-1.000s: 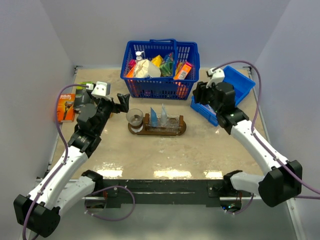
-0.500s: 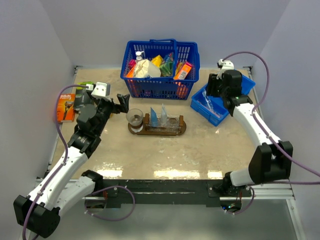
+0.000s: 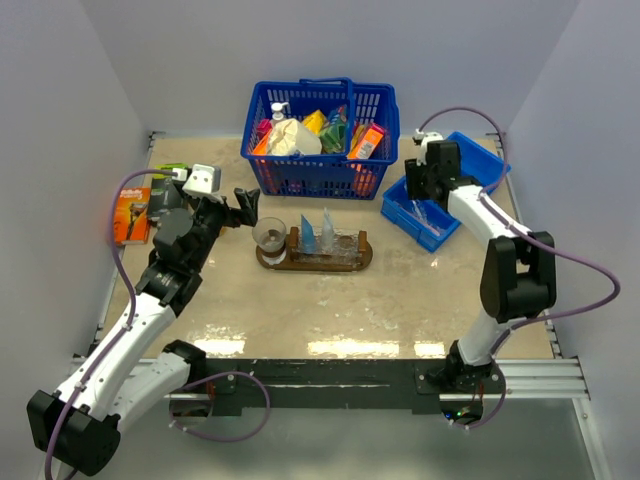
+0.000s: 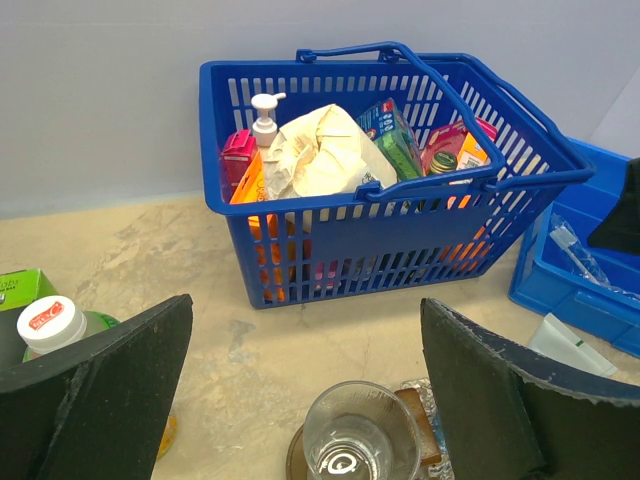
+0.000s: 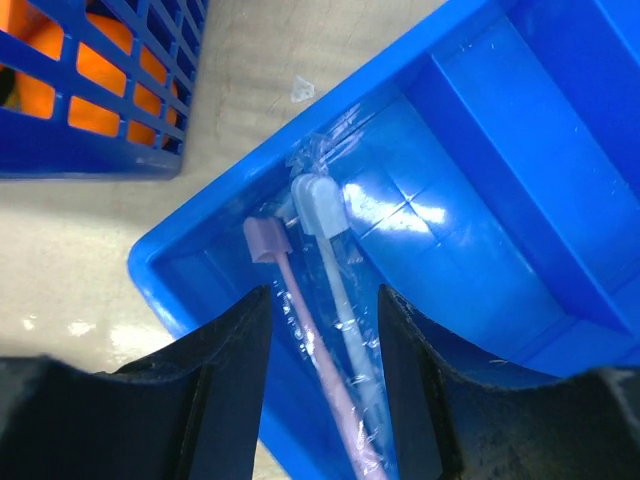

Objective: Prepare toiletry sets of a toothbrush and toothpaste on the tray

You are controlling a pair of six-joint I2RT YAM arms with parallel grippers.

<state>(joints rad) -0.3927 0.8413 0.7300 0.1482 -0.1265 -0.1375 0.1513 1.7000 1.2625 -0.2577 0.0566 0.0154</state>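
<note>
**Right hand lines up on a toothbrush in the bin**

Top view: the tray (image 3: 364, 258) lies mid-tabletop (image 3: 330, 310), just in front of the basket (image 3: 320, 140), where either arm can reach it. It carries a glass cup (image 3: 268, 234) at its left end and a blue and a whitish toothpaste tube (image 3: 318, 232) standing upright next to it. I cannot make out a toothbrush on it, so the sets look unfinished. The left hand (image 3: 243, 205) hovers just left of the cup. The right hand (image 3: 420, 185) reaches down into the blue bin (image 3: 485, 165) at the right.

Left wrist view: the left hand's fingers (image 4: 110, 400) are spread wide with nothing between them. The cup sits below them and the basket beyond. This hand seems parked out of the way, ready to steady the cup.

Right wrist view: the right hand's fingers (image 5: 225, 380) stand partly apart, gripping nothing. They straddle a white toothbrush (image 5: 335, 270) and a pink toothbrush (image 5: 290, 290), which lie side by side in clear wrap on the bin floor. One finger is on each side of the handles, so closing should pinch across them. With both brushes between the fingers, the hand may catch two, and the wrap looks slippery.
</note>
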